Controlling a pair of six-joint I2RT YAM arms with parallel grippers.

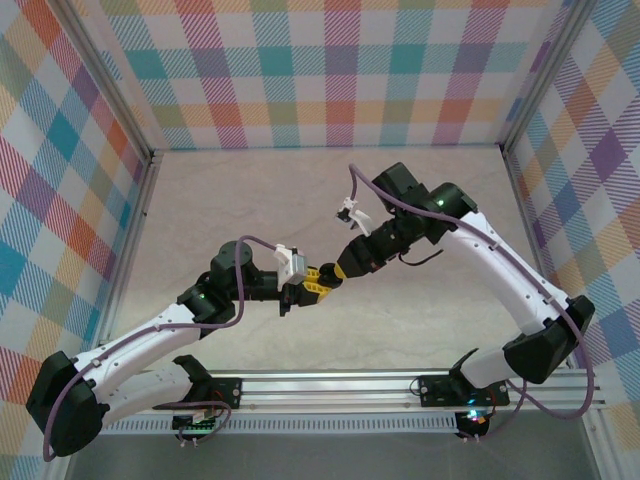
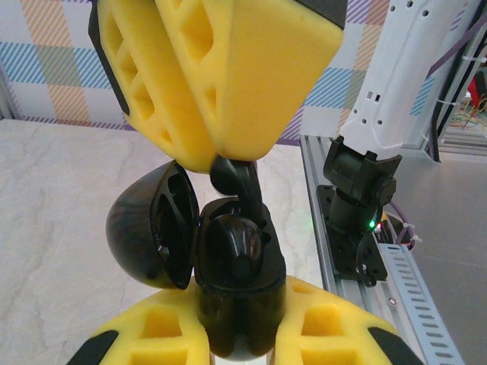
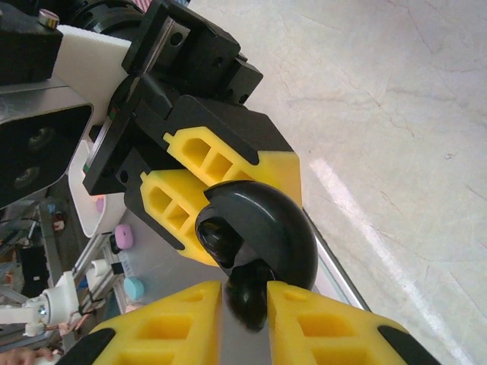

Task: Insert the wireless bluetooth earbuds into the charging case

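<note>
A black charging case (image 2: 236, 262) stands upright between the yellow fingers of my left gripper (image 2: 240, 323), which is shut on it. Its lid (image 2: 144, 228) hangs open to the left. A black earbud (image 2: 234, 179) points stem-down into the case's mouth, held at its top by my right gripper (image 3: 243, 304). In the right wrist view the earbud (image 3: 249, 298) fills the gap between the pads, just under the domed lid (image 3: 266, 228). From above, the left gripper (image 1: 308, 286) and the right gripper (image 1: 336, 276) meet tip to tip above the table's middle.
A metal rail (image 1: 330, 385) carrying both arm bases runs along the near edge of the marble table (image 1: 250, 200). Plaid walls close the left, back and right sides. Small pink (image 3: 122, 239) and teal (image 3: 134, 287) items lie off to the left in the right wrist view.
</note>
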